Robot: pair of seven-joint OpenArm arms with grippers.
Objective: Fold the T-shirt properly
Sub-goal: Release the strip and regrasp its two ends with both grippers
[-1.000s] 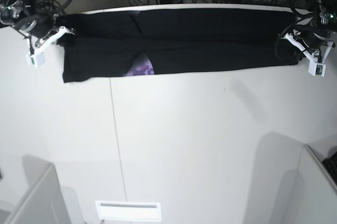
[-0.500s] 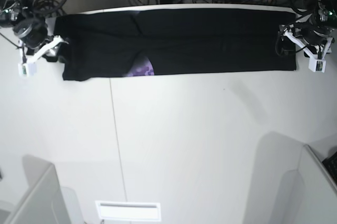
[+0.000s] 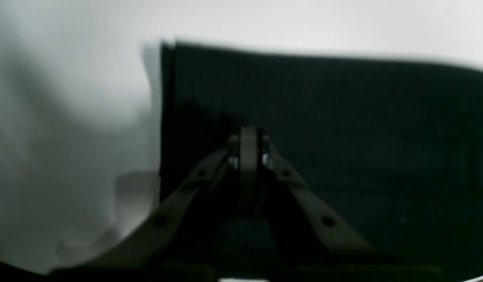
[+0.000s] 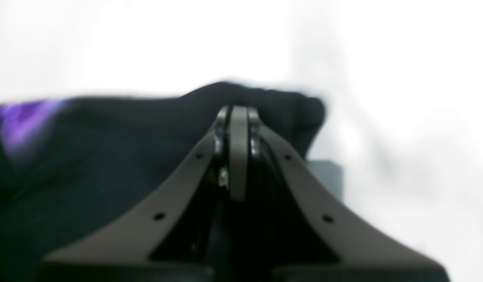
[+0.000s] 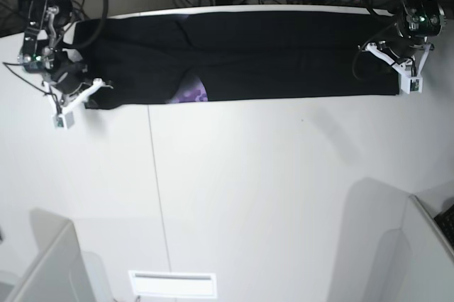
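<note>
Both pincers are shut at opposite ends of the folded black T-shirt [image 5: 241, 57].

Right gripper [image 4: 238, 117] has its closed jaws over the cloth at the shirt's near end corner, and whether any fabric is actually pinched between them cannot be told; its arm is reaching down from the worktop's [image 5: 234, 196] far edge, with the white wrist housing angled outward over the bare surface. Left gripper [image 3: 247, 135] is sitting with jaws shut over the flat cloth just inside the other end's edge, that arm also leaning down from the far corner. Beyond both, the T-shirt is lying as a long band along the worktop's far edge, a purple patch of print [image 5: 190, 93] peeking out at its near hem.
</note>
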